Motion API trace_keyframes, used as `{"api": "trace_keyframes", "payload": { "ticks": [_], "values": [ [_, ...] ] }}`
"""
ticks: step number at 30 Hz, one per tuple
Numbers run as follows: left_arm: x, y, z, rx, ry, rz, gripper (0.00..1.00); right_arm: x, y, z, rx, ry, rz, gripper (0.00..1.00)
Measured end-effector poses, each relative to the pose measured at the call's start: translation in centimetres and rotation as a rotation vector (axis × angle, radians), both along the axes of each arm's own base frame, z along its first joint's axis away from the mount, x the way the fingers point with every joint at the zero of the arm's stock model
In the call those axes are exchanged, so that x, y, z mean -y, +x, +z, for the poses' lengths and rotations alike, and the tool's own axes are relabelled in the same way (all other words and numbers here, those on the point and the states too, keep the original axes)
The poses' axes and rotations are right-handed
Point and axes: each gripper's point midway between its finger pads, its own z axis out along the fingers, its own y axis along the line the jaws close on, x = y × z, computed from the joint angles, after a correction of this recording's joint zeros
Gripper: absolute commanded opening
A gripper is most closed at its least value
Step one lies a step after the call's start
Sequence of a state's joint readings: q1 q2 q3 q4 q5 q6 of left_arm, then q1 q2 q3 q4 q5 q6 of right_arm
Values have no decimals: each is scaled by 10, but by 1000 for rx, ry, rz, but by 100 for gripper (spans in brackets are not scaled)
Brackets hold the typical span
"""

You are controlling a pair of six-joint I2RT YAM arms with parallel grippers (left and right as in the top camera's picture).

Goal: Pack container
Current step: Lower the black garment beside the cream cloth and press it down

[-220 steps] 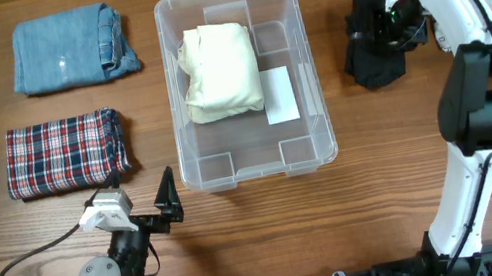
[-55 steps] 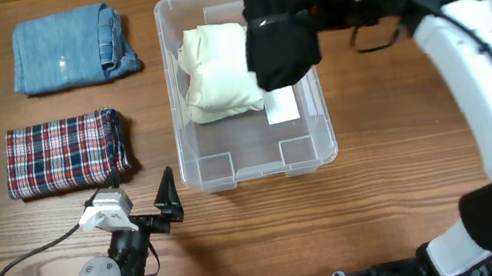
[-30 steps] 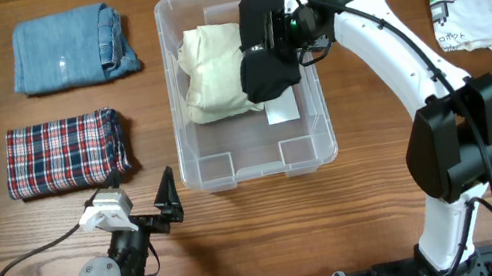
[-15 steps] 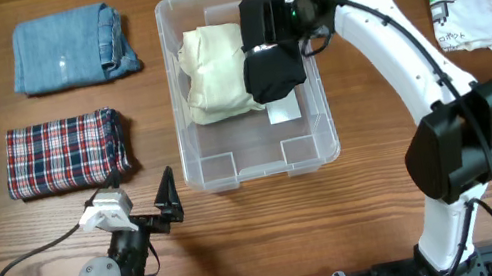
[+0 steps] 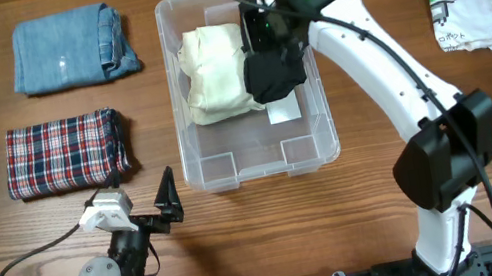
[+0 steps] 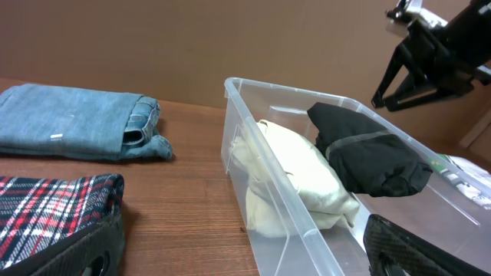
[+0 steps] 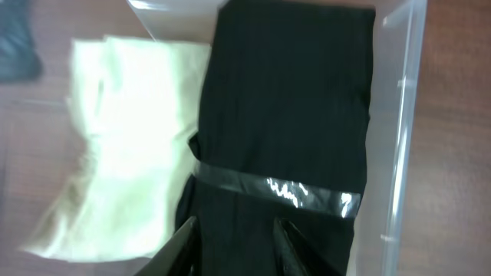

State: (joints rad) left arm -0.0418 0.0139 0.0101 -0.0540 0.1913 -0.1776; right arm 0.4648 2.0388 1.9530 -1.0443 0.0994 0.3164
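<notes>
Container [image 5: 257, 162], white label [image 5: 284, 111] inside, black garment [image 5: 273, 72]

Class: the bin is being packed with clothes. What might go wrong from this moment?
The black folded garment leans against the cream folded garment, so it may slump and unfold. Those two fill much of the clear plastic bin; the folded blue jeans and red plaid cloth may not fit flat.

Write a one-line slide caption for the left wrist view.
Clear bin holds a cream garment and a black garment; jeans and plaid cloth lie outside, right gripper above.
</notes>
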Motion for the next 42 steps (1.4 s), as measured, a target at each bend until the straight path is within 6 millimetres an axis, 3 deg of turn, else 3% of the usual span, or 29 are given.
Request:
{"api": "trace_keyframes", "payload": {
  "ticks": [4, 11, 15, 23, 30, 32, 38, 42],
  "values": [
    [0, 0, 0, 0, 0, 0, 100, 5, -4, -22, -49, -35, -24, 30],
    [0, 0, 0, 0, 0, 0, 100, 12, -10, -78, -152, -105, -46, 31],
    [0, 0, 0, 0, 0, 0, 100, 13, -10, -93, -174, -117, -54, 33],
    [0, 0, 0, 0, 0, 0, 100, 16, -5, -87, -152, -137, -67, 35],
    [0, 0, 0, 0, 0, 0, 100, 2, 28, -41, 30, -56, -58, 35],
    [0, 0, 0, 0, 0, 0, 100, -2, 34, -36, 62, -42, -53, 35],
    [0, 0, 0, 0, 0, 0, 100, -7, 45, -40, 91, -26, -53, 35],
    [0, 0, 0, 0, 0, 0, 100, -9, 48, -68, 53, -41, -50, 35]
  ]
}}
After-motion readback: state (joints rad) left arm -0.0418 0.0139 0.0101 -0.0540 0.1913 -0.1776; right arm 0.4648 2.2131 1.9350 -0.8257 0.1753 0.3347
